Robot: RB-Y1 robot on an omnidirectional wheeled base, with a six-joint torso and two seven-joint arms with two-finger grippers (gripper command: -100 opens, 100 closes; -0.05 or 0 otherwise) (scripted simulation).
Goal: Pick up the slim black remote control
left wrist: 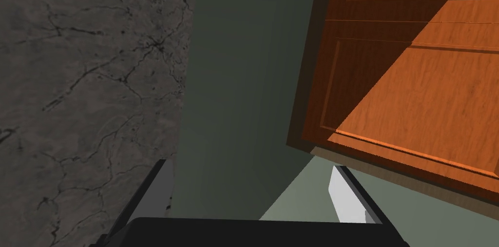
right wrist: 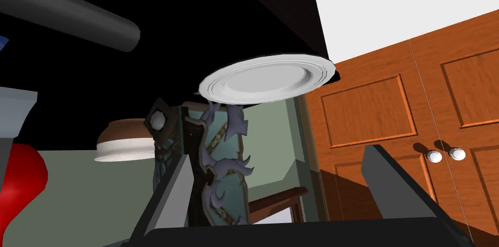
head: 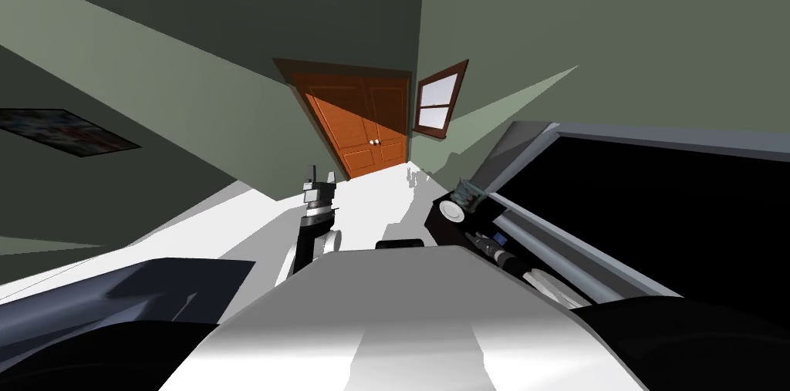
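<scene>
Fingers of right gripper: apart, empty, near plate, apparently readied for remote; left gripper likewise apart, idle.

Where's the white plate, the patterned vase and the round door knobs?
white plate (right wrist: 267, 77), right wrist view, on its flat middle.
patterned vase (right wrist: 221, 161), right wrist view, on its decorated side.
door knobs (right wrist: 434, 156), right wrist view, on one knob's round face.
</scene>
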